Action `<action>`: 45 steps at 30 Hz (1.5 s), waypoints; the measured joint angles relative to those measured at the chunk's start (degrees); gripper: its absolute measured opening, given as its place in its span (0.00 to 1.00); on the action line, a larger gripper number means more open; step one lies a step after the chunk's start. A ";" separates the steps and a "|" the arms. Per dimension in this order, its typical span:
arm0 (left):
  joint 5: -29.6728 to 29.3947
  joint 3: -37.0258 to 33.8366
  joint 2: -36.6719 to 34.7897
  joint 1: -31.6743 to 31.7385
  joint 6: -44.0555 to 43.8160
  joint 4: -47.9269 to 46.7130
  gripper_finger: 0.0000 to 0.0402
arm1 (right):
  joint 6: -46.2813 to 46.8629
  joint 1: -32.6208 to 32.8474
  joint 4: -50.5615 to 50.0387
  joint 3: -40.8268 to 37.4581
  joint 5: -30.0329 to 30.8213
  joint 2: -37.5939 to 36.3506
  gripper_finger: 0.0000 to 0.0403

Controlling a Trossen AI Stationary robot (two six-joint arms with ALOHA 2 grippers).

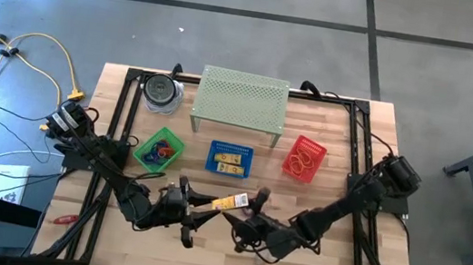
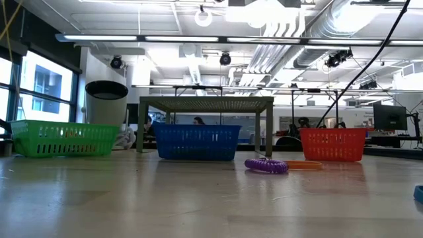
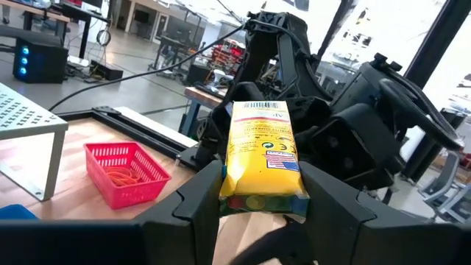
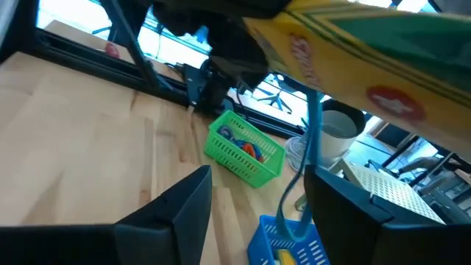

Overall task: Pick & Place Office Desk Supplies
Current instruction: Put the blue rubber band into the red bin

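sat on a pale wooden desk [image 1: 329, 264] framed by a black metal rail. lay near the front left corner, a small red-handled tool [image 1: 63, 218]. stood at the back left, a round clear spool container [image 1: 161, 91]. held purple, blue and red loops, toward the left side, a green plastic mesh basket [image 1: 159, 150]. spanned the back middle, a pale green perforated metal shelf riser [image 1: 241, 102], with a blue plastic mesh basket [image 1: 229, 158] just in front of it, small yellow blocks inside. kept orange band loops, right of the blue one, a red plastic mesh basket [image 1: 304, 158].

reached in from the left edge toward the front middle, the left gripper [image 3: 261, 210], clenched on a yellow rectangular crayon box [image 3: 262, 158] by its lower end, fingers [image 3: 202, 195] pressed on both sides, the box lifted above the desk between the two arms. met it from the right edge, the right gripper [image 4: 257, 202], released, dark fingers [image 4: 180, 206] spread apart, the yellow box passing just above them with no contact visible.

rested on the desk in the low view, in front of the red basket, a purple coiled loop [image 2: 266, 164] touching a flat orange band [image 2: 303, 165]; which lay nearer could not be told.
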 joint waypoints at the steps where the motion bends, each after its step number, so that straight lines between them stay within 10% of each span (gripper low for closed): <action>1: 0.00 0.00 0.00 0.00 -0.07 0.00 0.39 | 0.01 -0.24 0.00 0.00 0.00 0.00 0.51; 8: 0.00 0.00 0.02 0.00 -0.20 0.00 0.39 | -0.02 -0.32 0.59 0.00 0.83 0.00 0.42; 18: -0.02 0.00 0.00 0.00 0.65 -0.02 0.39 | -0.05 0.23 0.60 0.00 1.45 0.02 0.02; 37: -4.17 0.00 -0.05 4.64 -1.80 -7.08 0.39 | 4.26 3.79 -0.63 0.00 3.37 0.02 0.01; 45: -1.14 0.02 -4.70 9.16 -15.12 -31.70 0.39 | 12.41 2.29 -7.16 0.00 2.87 0.03 0.01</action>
